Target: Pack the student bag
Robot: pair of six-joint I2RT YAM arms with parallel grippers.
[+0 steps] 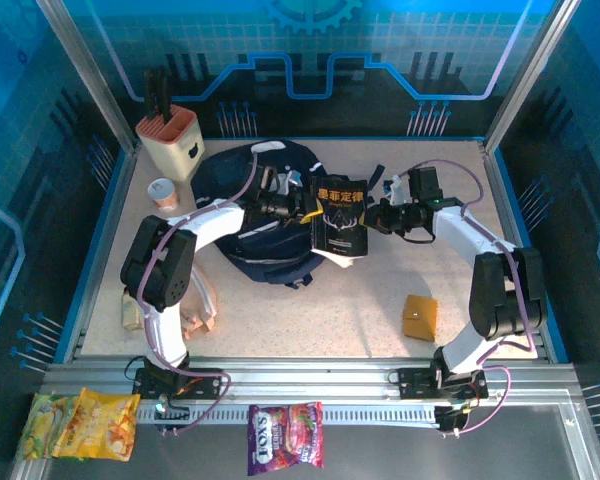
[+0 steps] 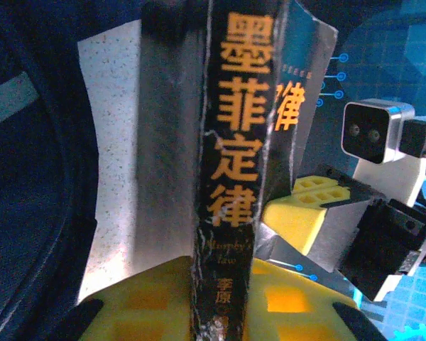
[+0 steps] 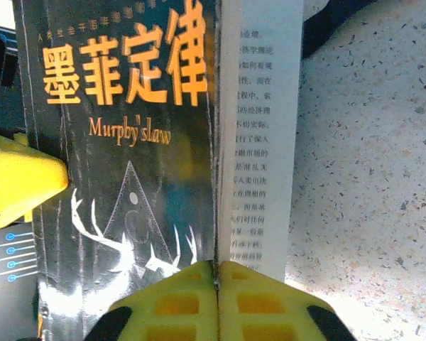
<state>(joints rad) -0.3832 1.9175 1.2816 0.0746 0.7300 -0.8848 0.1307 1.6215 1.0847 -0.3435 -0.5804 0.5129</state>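
Top external view first: the large dark navy fabric student bag (image 1: 260, 225) lies slumped in the middle of the speckled beige worktop (image 1: 320, 310), partly under the left arm. Right beside it, on its right, is a black paperback book (image 1: 340, 215) with orange characters, held up between the two arms. The left gripper (image 1: 313, 206) has it on the bag side and the right gripper (image 1: 370, 218) on the other. So the bag sits just beside the left jaws, left of the right jaws, and in neither grip.

Over to the left wrist view: the left gripper (image 2: 220, 312) has its yellow jaws clamped either side of the book's (image 2: 227, 163) spine, with navy bag fabric (image 2: 28, 213) along the left.

On the right wrist view, the right gripper's (image 3: 218, 291) jaws are pressed together on the front cover's (image 3: 128, 142) edge, with a printed page open beside it.
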